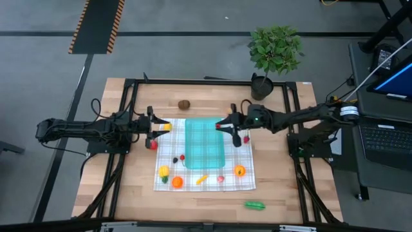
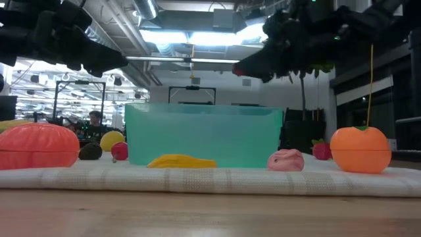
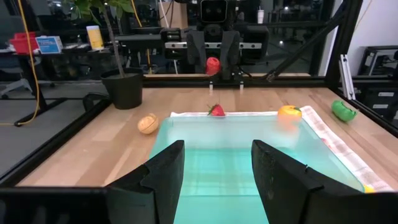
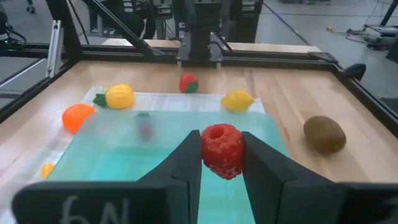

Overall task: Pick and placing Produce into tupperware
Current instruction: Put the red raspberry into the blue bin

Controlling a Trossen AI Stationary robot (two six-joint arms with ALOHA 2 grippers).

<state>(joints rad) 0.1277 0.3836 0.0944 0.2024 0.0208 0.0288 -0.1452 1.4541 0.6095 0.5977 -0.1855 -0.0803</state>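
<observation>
The teal tupperware (image 1: 205, 143) stands on the checked cloth (image 1: 248, 183). My right gripper (image 1: 223, 125) is over the tupperware's far right corner, shut on a red raspberry (image 4: 222, 149); it also shows in the low view (image 2: 263, 62). My left gripper (image 1: 154, 130) is open and empty at the tupperware's left edge, its fingers (image 3: 158, 177) apart above the rim. Loose produce lies on the cloth: a lemon (image 1: 166, 127), a strawberry (image 1: 245, 138), an orange (image 1: 239, 171), a yellow piece (image 1: 201, 179) and a pink piece (image 1: 220, 178). My right gripper pinches the raspberry by its two sides (image 4: 208, 152) between its two fingers. The fingers come from the table's right side. The raspberry is lifted clear, above the tupperware.
A brown kiwi (image 1: 185, 103) lies on the bare wood beyond the cloth. A green piece (image 1: 254, 205) lies on the wood near the front edge. A potted plant (image 1: 273, 55) stands at the far right. More produce lies at the cloth's front left (image 1: 177, 182).
</observation>
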